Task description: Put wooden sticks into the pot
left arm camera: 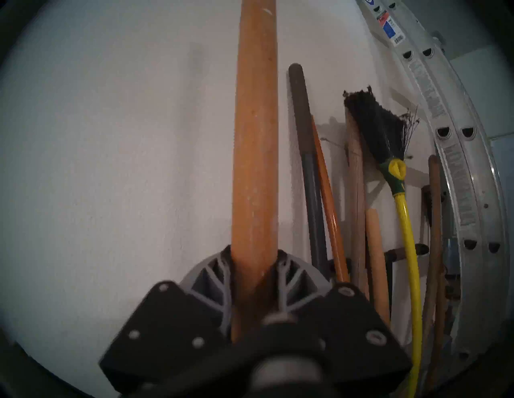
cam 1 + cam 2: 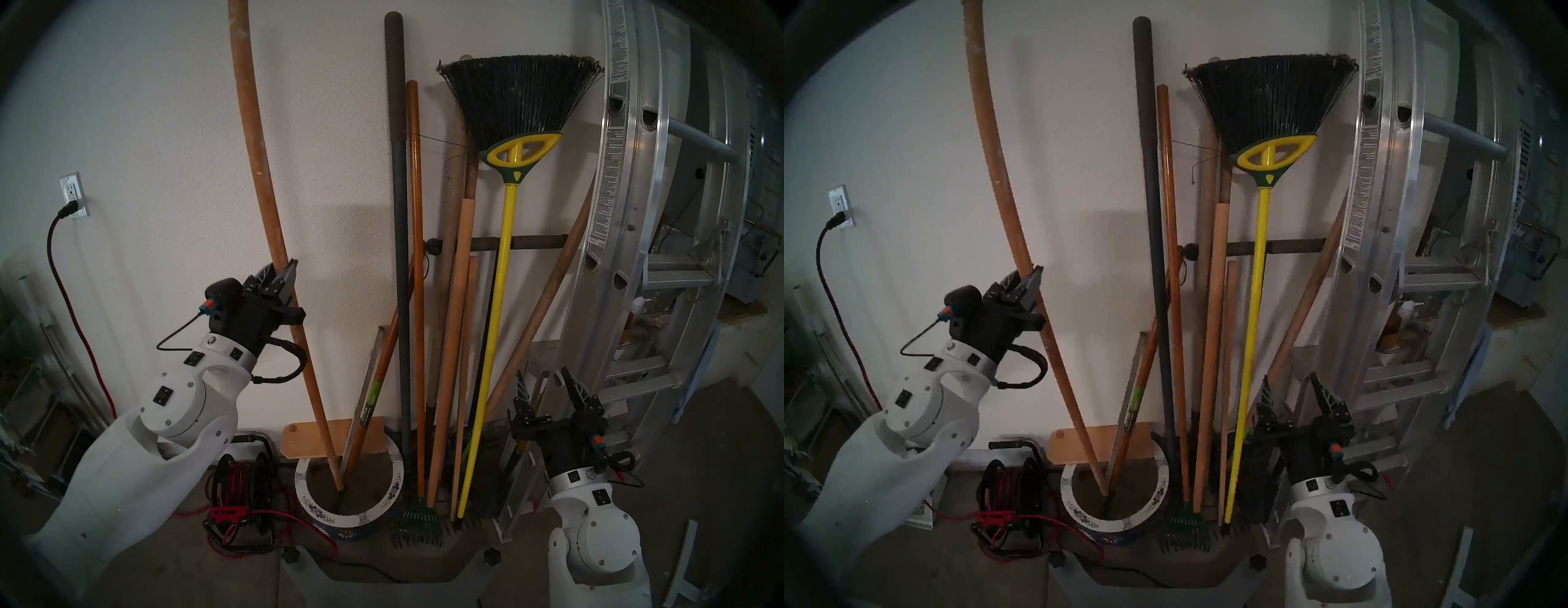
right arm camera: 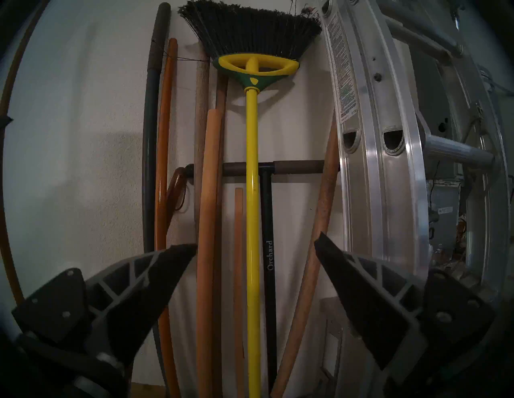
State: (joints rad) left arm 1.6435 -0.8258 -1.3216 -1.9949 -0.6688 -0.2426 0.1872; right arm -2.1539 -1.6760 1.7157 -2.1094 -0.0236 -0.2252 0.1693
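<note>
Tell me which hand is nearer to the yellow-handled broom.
Right. The right hand stands open just beside the yellow-handled broom, not touching it. The left hand is far across, shut on the paint-speckled pole.

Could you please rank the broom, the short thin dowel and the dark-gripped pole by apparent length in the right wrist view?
1. Broom, running out of frame below.
2. Dark-gripped pole, lower end hidden.
3. Short thin dowel, clearly shortest.
The first two are close, so their order is unsure.

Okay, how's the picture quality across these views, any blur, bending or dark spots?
Head views: dim, dark fisheye rim; the ladder and the tan pole bow into curves. Left wrist view: the left end effector shut on the pole looks soft, close to the lens. Right wrist view: sharper; the broom is crisp, the open right end effector shadowed.
</note>
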